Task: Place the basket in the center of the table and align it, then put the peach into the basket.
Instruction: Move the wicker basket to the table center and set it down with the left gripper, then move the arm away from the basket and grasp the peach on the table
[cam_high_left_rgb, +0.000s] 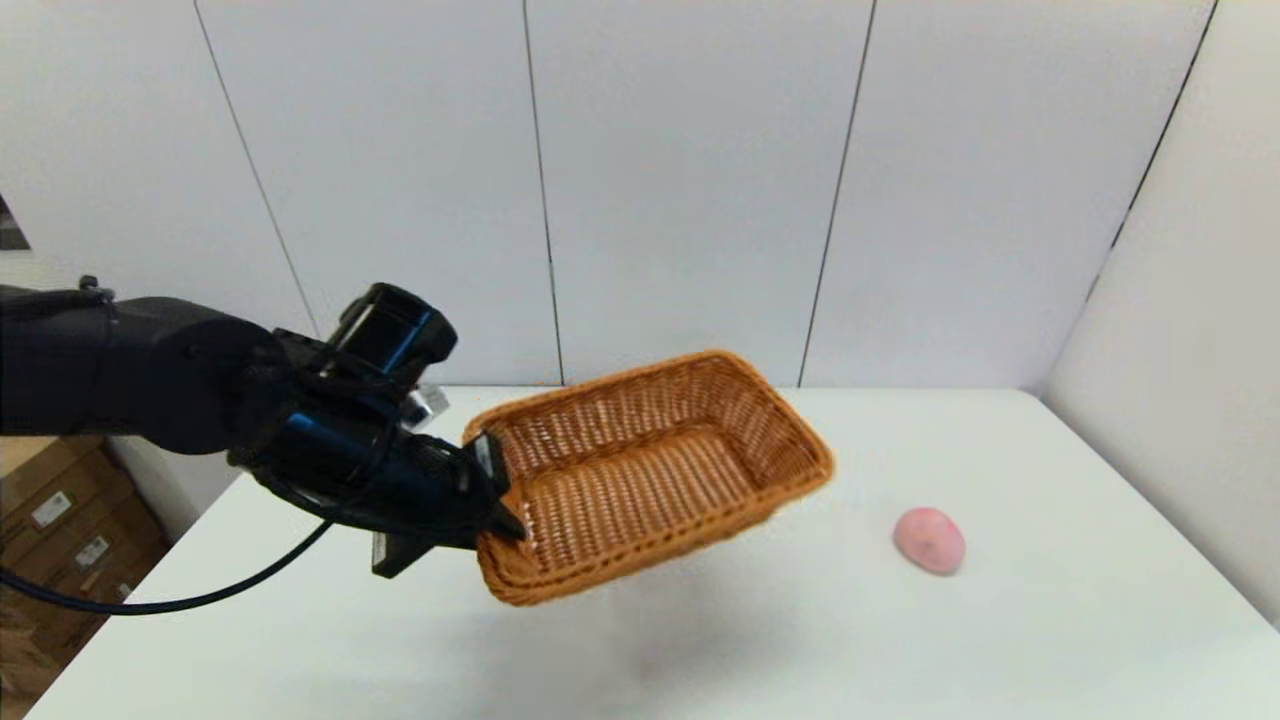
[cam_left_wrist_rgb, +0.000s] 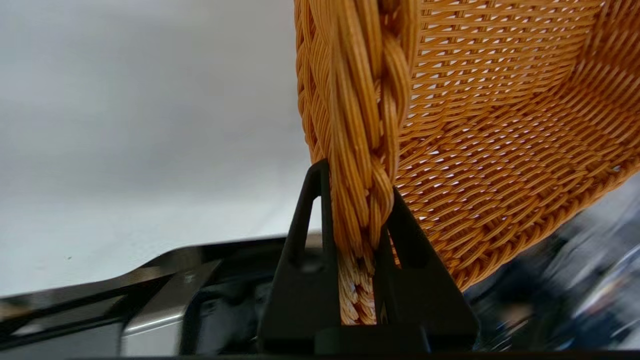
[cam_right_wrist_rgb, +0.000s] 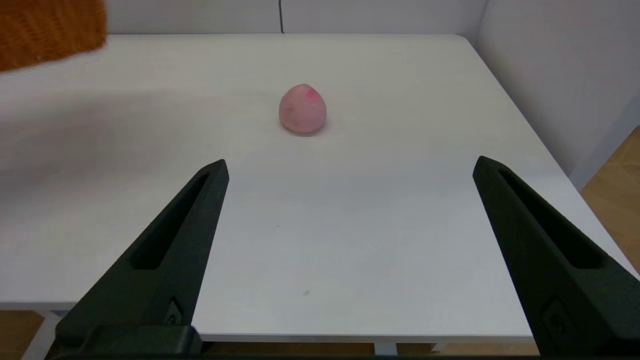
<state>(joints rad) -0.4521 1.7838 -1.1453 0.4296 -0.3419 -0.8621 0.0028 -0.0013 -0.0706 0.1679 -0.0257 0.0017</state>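
Observation:
The orange-brown wicker basket (cam_high_left_rgb: 650, 470) hangs tilted in the air above the white table (cam_high_left_rgb: 700, 640), its shadow on the tabletop beneath. My left gripper (cam_high_left_rgb: 505, 500) is shut on the braided rim at the basket's left end. In the left wrist view the two black fingers (cam_left_wrist_rgb: 310, 240) pinch the braided rim of the basket (cam_left_wrist_rgb: 500, 125). The pink peach (cam_high_left_rgb: 929, 540) lies on the table to the right of the basket. My right gripper (cam_right_wrist_rgb: 350, 167) is open, hovering near the table's front edge short of the peach (cam_right_wrist_rgb: 302, 108), with nothing between its fingers. A corner of the basket (cam_right_wrist_rgb: 50, 30) shows there too.
White wall panels stand behind the table and along its right side. Cardboard boxes (cam_high_left_rgb: 60, 520) sit on the floor beyond the table's left edge. A black cable (cam_high_left_rgb: 200, 595) hangs from the left arm over the table's left part.

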